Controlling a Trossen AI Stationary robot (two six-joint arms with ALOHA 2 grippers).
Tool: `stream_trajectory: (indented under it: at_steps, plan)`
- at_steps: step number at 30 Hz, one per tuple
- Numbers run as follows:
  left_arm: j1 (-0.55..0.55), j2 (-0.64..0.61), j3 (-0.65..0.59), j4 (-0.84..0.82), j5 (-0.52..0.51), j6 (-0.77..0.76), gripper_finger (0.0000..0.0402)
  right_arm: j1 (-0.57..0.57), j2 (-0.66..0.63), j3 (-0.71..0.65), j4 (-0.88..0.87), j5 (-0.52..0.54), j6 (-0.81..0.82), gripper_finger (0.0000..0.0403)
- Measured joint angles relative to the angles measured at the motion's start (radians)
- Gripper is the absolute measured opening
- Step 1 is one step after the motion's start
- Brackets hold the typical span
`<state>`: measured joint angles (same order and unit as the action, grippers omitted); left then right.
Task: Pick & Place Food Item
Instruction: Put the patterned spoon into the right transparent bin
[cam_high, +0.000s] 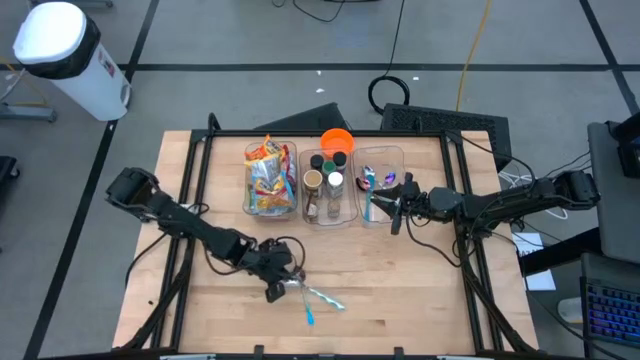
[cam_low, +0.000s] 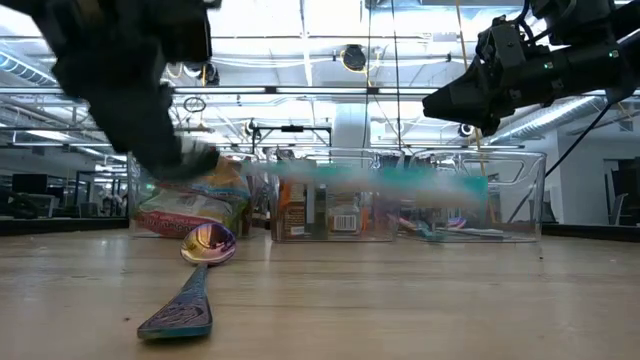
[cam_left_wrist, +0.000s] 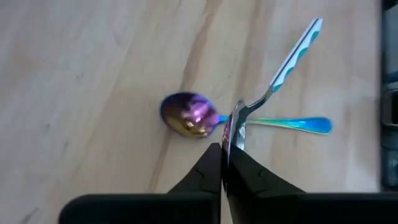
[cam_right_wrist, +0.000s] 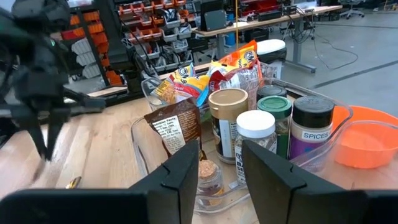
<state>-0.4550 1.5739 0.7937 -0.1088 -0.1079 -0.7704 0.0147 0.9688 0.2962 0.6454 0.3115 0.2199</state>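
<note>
My left gripper (cam_left_wrist: 222, 163) is clamped on the bowl of the teal-handled spoon (cam_left_wrist: 292, 55), lifting it just above the iridescent spoon (cam_left_wrist: 193, 116), which lies flat on the table (cam_left_wrist: 87, 68). I judge I should raise it straight before swinging toward the bins, so the handle clears that spoon. My right gripper (cam_right_wrist: 219, 167) hovers partly open over the bin next to the spice bin (cam_high: 329, 190), holding nothing.

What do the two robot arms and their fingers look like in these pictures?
Both arms are dark, almost black, with jointed tubular links and thin black cables along them. The left gripper has flat, wedge-shaped black fingers. The right gripper has broad, blocky black fingers. No markings show.
</note>
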Motion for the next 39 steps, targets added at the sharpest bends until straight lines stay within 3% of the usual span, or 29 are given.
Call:
stream_trajectory:
  at_steps: [8, 12, 21, 27, 29, 33, 36, 39]
  plan:
    - [0.016, -0.192, 0.0, -0.028, -0.111, 0.132, 0.0005, 0.0, 0.0, 0.0, 0.042, -0.003, 0.005, 0.0114]
    - [0.051, -0.25, 0.031, -0.067, -0.143, 0.24, 0.0004, 0.001, 0.0, 0.0, 0.077, -0.06, 0.007, 0.0114]
    - [0.099, -0.158, 0.329, -0.413, -0.303, 0.376, 0.0003, 0.106, 0.006, 0.0, 0.173, -0.108, 0.002, 0.0119]
    - [0.086, -0.044, 0.45, -0.45, -0.401, 0.532, 0.0002, 0.255, 0.019, 0.052, 0.179, -0.132, -0.067, 0.0183]
    - [0.084, -0.023, 0.473, -0.451, -0.407, 0.565, 0.0002, 0.307, 0.047, 0.1, 0.132, -0.099, -0.092, 0.0212]
    - [0.082, -0.003, 0.493, -0.447, -0.445, 0.578, 0.0002, 0.379, 0.133, 0.236, -0.126, 0.039, -0.093, 0.0252]
    - [0.083, 0.006, 0.491, -0.449, -0.469, 0.564, 0.0003, 0.392, 0.235, 0.35, -0.296, 0.105, -0.064, 0.0256]
    - [0.083, 0.005, 0.491, -0.457, -0.487, 0.559, 0.0003, 0.39, 0.338, 0.446, -0.385, 0.105, -0.039, 0.0247]
